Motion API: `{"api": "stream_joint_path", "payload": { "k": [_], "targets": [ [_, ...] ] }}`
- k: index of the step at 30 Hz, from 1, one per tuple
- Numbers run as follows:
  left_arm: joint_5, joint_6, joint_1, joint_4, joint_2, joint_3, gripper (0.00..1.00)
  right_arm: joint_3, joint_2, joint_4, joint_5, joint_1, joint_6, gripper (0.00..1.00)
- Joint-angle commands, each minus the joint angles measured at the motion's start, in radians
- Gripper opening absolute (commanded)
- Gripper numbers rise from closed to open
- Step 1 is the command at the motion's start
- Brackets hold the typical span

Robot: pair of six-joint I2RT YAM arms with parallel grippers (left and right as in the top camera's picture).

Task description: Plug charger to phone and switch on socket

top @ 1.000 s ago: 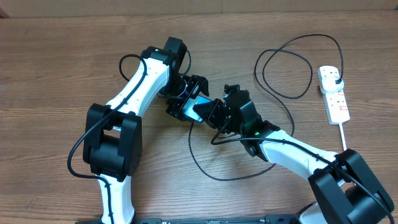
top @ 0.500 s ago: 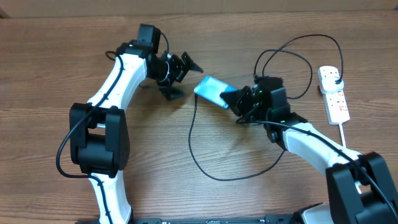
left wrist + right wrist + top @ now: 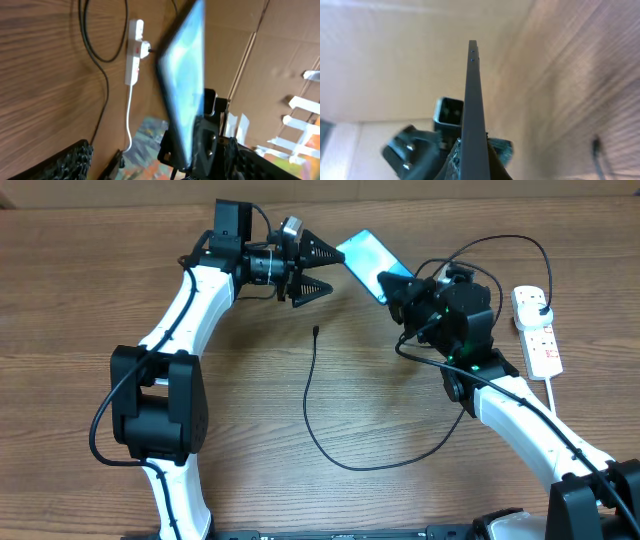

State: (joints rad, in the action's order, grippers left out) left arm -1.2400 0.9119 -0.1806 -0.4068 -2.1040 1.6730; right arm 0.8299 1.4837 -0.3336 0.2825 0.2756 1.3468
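My right gripper (image 3: 392, 285) is shut on the lower end of the phone (image 3: 366, 260) and holds it tilted above the table, blue screen up. In the right wrist view the phone (image 3: 474, 100) shows edge-on between the jaws (image 3: 474, 162). My left gripper (image 3: 332, 266) is open and empty, its fingers pointing at the phone's free end. The left wrist view shows the phone (image 3: 187, 85) blurred between my spread fingers (image 3: 160, 167). The charger cable (image 3: 330, 452) lies on the table, its tip (image 3: 315, 332) loose below the phone. Its white plug (image 3: 540, 303) sits in the socket strip (image 3: 540, 340).
The cable loops (image 3: 470, 290) lie between the right arm and the strip. The strip's white cord (image 3: 552, 400) runs toward the front. The strip also shows in the left wrist view (image 3: 134, 55). Cardboard walls stand behind the table's far edge.
My right gripper has carried the phone up and toward the far right. My left gripper was already open; it rose, moved toward the far edge and turned to face the phone. The cable tip now lies loose.
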Motion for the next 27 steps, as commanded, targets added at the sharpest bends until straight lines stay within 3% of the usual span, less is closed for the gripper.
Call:
{"api": "stream_joint_path", "payload": {
  "k": [1,10,12,14,17,27],
  "targets": [
    [-0.014,0.103,-0.018,0.056,-0.002,0.014,0.86,0.043,-0.029,-0.04,-0.075,0.027,0.139,0.04],
    [0.072,0.328,-0.036,0.247,-0.002,0.014,0.78,0.042,-0.029,-0.04,-0.264,0.173,0.205,0.04],
    [0.093,0.351,-0.04,0.263,-0.002,0.014,0.68,0.042,-0.029,-0.04,-0.264,0.182,0.225,0.04],
    [0.112,0.375,-0.045,0.267,-0.002,0.014,0.52,0.042,-0.029,-0.04,-0.263,0.183,0.225,0.04],
    [0.131,0.402,-0.054,0.267,-0.002,0.014,0.41,0.042,-0.029,-0.04,-0.263,0.183,0.225,0.04],
    [0.168,0.413,-0.095,0.266,-0.002,0.014,0.3,0.042,-0.029,-0.059,-0.263,0.183,0.229,0.04]
  ]
}}
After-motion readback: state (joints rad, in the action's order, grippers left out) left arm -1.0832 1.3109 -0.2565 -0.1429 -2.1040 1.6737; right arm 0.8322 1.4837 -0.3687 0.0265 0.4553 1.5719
